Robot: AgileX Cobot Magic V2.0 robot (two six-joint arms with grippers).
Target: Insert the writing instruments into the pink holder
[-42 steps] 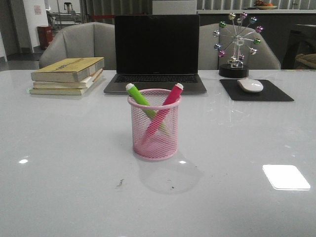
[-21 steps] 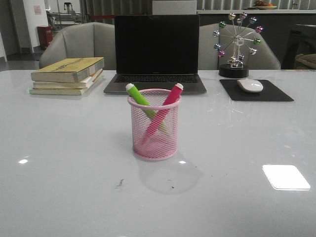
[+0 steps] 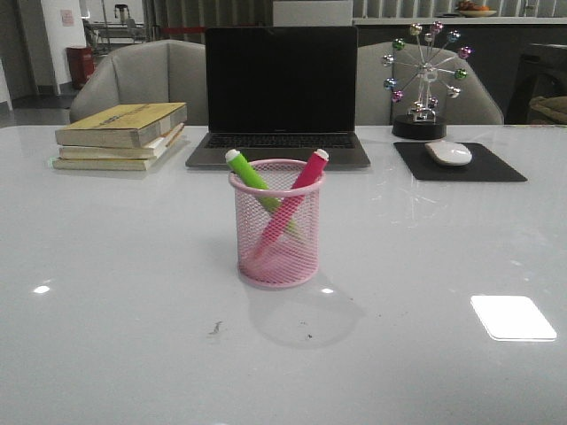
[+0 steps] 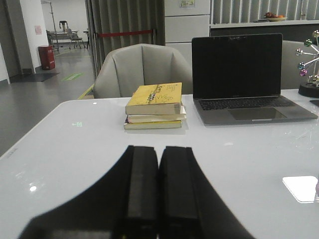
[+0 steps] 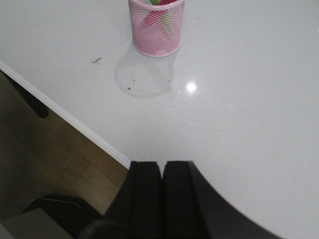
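Both markers — the lime green marker (image 3: 251, 175) and magenta marker (image 3: 301, 184) — are leaning crossed inside the pink mesh holder (image 3: 277, 257); the left gripper (image 4: 158, 185) and right gripper (image 5: 161, 193) are sitting closed and empty, so parking clear is likely all that remains.

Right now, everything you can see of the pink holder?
The pink holder is a wire-mesh cylinder with a solid rolled rim and base, upright on the white table in front of the laptop. The green marker and the magenta marker lean crossed inside, whitish ends above the rim. No gripper touches it.
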